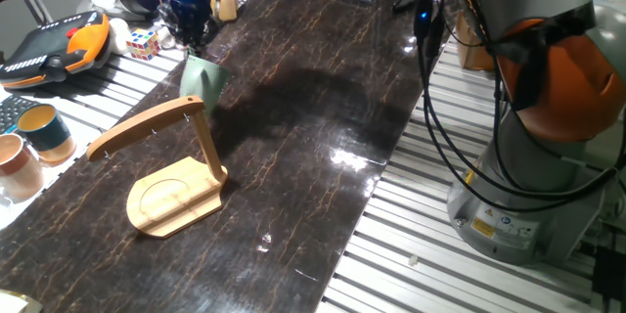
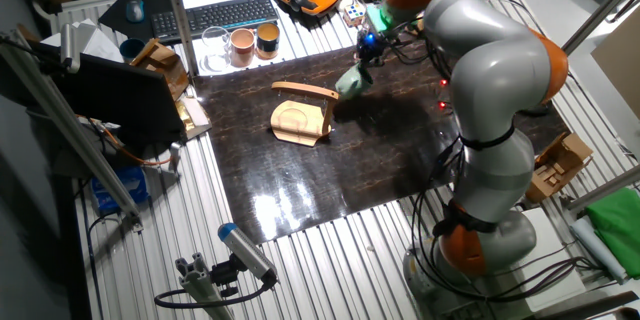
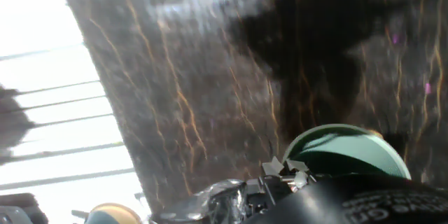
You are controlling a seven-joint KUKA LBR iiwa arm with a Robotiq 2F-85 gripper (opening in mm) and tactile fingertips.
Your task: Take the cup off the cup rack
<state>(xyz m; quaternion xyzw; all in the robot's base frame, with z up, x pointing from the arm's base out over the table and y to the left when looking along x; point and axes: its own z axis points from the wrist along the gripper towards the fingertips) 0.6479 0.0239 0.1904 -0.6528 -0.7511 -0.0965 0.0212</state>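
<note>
The grey-green cup (image 1: 202, 80) hangs from my gripper (image 1: 192, 47), which is shut on its rim. The cup is held in the air just above and behind the top of the cup rack (image 1: 174, 168), a light wooden stand with an oval base, upright post and curved arm. In the other fixed view the cup (image 2: 351, 82) is just right of the rack (image 2: 303, 115), clear of its arm. In the hand view the cup (image 3: 346, 152) shows as a green rounded shape at the bottom, next to a finger (image 3: 280, 170).
A teal cup (image 1: 44, 131) and a pinkish-tan cup (image 1: 17, 165) stand at the left edge. An orange-black teach pendant (image 1: 57, 44) and a colour cube (image 1: 143, 43) lie at the back left. The robot base (image 1: 533, 156) and cables (image 1: 440, 108) are at right.
</note>
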